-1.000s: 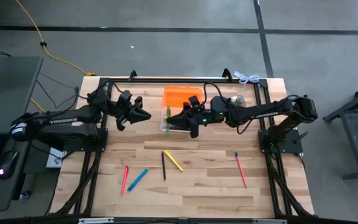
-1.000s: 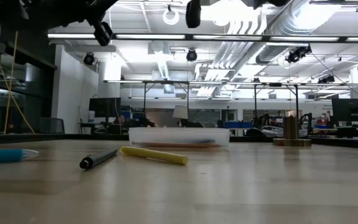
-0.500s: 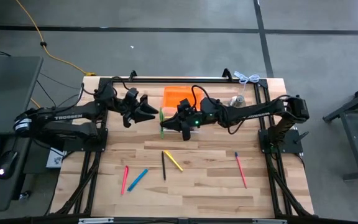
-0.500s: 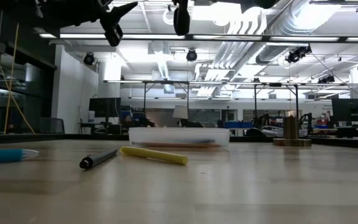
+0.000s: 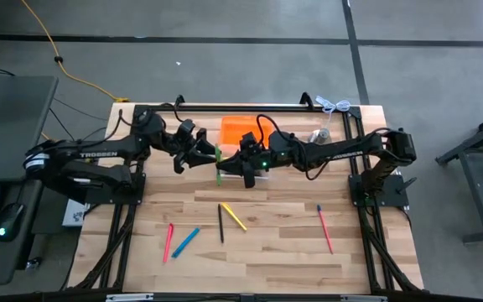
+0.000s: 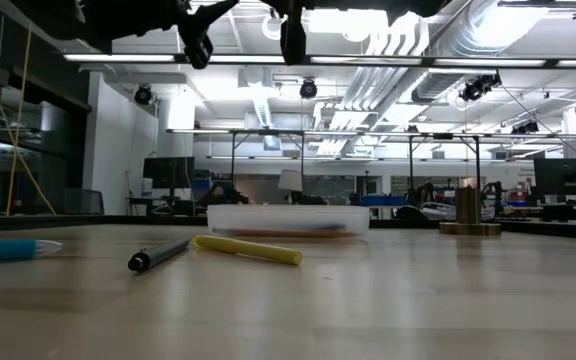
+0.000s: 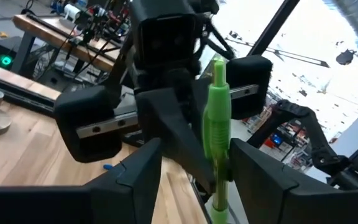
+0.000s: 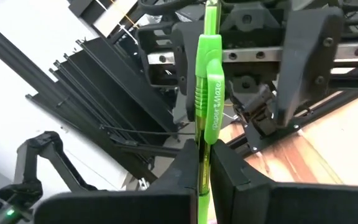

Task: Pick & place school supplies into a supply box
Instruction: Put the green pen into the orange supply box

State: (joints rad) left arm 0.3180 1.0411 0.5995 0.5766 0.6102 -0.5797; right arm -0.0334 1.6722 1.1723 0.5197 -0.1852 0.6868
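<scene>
On the near bench [image 5: 267, 252] loose pens [image 5: 232, 216] lie. Mid-air above the supply box [image 6: 288, 219], the right gripper [image 8: 205, 163] is clamped on a green pen [image 8: 207, 106]; the left gripper [image 7: 188, 155], jaws apart, straddles it. The left jaws are best closed squarely before the right is released.

You get even overhead light; ceiling lamps [image 6: 368, 20] glare low, tabletop [image 6: 368, 320] foreground blurs.

Box [image 6: 288, 219]: far centre of table [image 5: 267, 252]. Bell [image 6: 468, 210]: right of box. Pens [image 5: 225, 220]: loose on table, lower centre of the overhead frame.
</scene>
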